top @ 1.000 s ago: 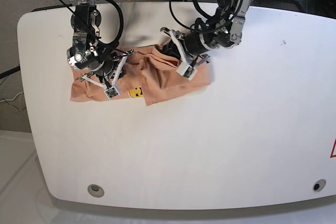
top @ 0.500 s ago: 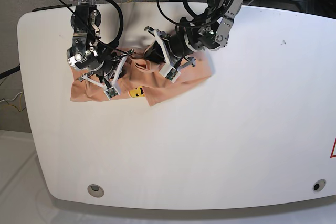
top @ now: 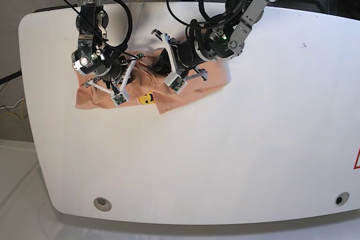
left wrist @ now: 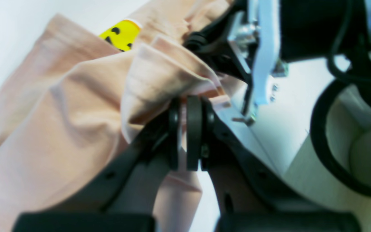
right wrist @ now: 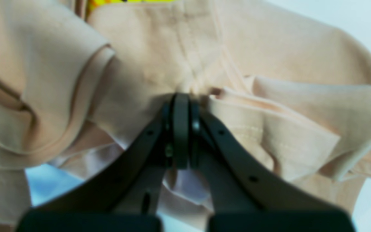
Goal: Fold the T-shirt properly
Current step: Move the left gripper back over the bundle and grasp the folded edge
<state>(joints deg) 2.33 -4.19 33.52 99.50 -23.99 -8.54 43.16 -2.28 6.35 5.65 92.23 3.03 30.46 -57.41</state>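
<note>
White table [top: 225, 155]: bare over most of its top; all the work sits up at about 10–11 o'clock in the base view.

T-shirt [top: 101, 98]: peach, bunched in a band along that far-left area, nowhere near flat. A loose flap hangs down toward 6 o'clock, just right of the yellow mark [top: 146, 99]. The cloth reads as thin, soft and very light: it drapes and creases under its own weight and will hold no shape once let go. No breakage risk. My judgement is that the real hazards are pinching two layers where one is wanted, and dragging the whole heap rather than spreading it.

Left gripper [left wrist: 188, 106]: jaws pressed together on a hemmed edge of the shirt, with folds piled at 10 o'clock from the tips. In the base view this arm is on the right of the heap, reaching in toward the other one.

Right gripper [right wrist: 180, 98]: jaws likewise clamped on fabric, where a seam line runs into the tips; ruffled layers lie at 3 and 9 o'clock.

Where to hold, as I judge it: hems and seam corners, which are thicker and less likely to slip than the open fabric. The two pinches look close together, so I would want them well apart before laying anything down.
</note>
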